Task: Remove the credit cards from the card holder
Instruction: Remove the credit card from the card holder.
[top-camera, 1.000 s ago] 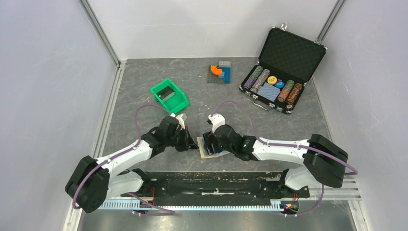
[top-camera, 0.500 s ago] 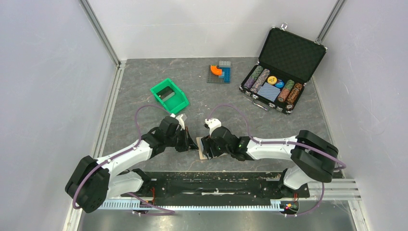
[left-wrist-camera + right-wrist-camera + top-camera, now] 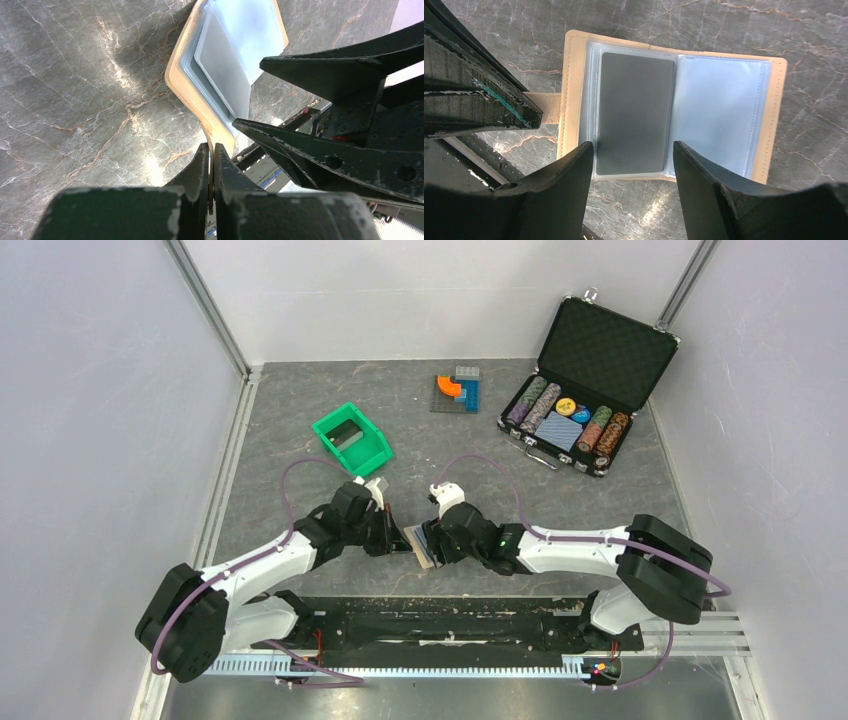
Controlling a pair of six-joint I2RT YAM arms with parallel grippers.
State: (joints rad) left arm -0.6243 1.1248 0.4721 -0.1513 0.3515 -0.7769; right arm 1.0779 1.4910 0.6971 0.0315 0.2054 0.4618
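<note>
At the near centre of the table (image 3: 500, 455), between the two arms, the card holder (image 3: 775, 125) lies spread open. Left gripper (image 3: 210, 150): fingers closed on the holder's strap tab (image 3: 544, 107), anchoring it. Right gripper (image 3: 631, 147): fingers apart, poised over the one credit card (image 3: 634, 100) visible, dark grey, seated in the clear pocket next to the tab; the right-hand pocket appears empty.

Recommendation: the tab grip should hold firm while the right fingers draw the card out along its pocket, not upward. Which side the pocket opens cannot be made out. Risk: the holder may fold or drag.
</note>
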